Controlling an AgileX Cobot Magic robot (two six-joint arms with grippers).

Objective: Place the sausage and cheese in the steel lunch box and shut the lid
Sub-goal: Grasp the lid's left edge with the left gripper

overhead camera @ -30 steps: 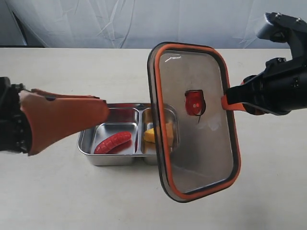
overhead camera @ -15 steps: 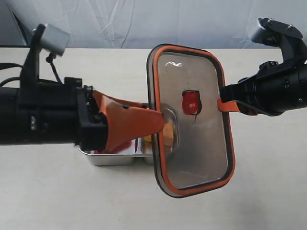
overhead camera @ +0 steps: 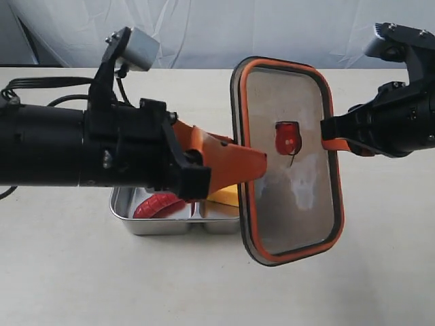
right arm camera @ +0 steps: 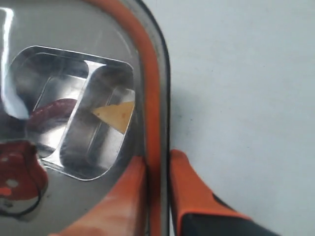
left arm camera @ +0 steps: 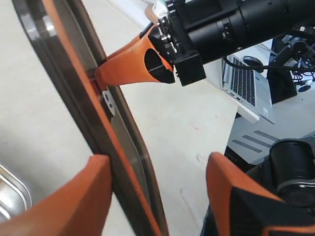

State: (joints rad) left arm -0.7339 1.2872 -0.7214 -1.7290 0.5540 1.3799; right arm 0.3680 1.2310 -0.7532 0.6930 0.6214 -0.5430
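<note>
The dark translucent lid (overhead camera: 306, 190) hangs almost upright above the table, orange seal rim and valve tab (overhead camera: 288, 138) facing the exterior camera. My right gripper (overhead camera: 327, 142) is shut on its right edge; the right wrist view shows both fingers (right arm camera: 189, 182) clamping the rim (right arm camera: 151, 98). My left gripper (overhead camera: 255, 164) is open at the lid's left edge, which passes between its fingers (left arm camera: 74, 196) close to one pad. Below, the steel lunch box (overhead camera: 122, 204) holds the red sausage (overhead camera: 158, 204) in one compartment and the yellow cheese (overhead camera: 224, 197) in the other, also visible through the lid (right arm camera: 115, 115).
My left arm's black body (overhead camera: 61, 146) and its camera block (overhead camera: 132, 47) span the left of the table and hide the box's back. A white curtain hangs behind the table. A laptop desk (left arm camera: 241, 81) appears beyond the table edge.
My left arm has swung right over the box until its open fingers straddle the lid's left edge. The lid, still in my right gripper, has shifted a little to the right.
</note>
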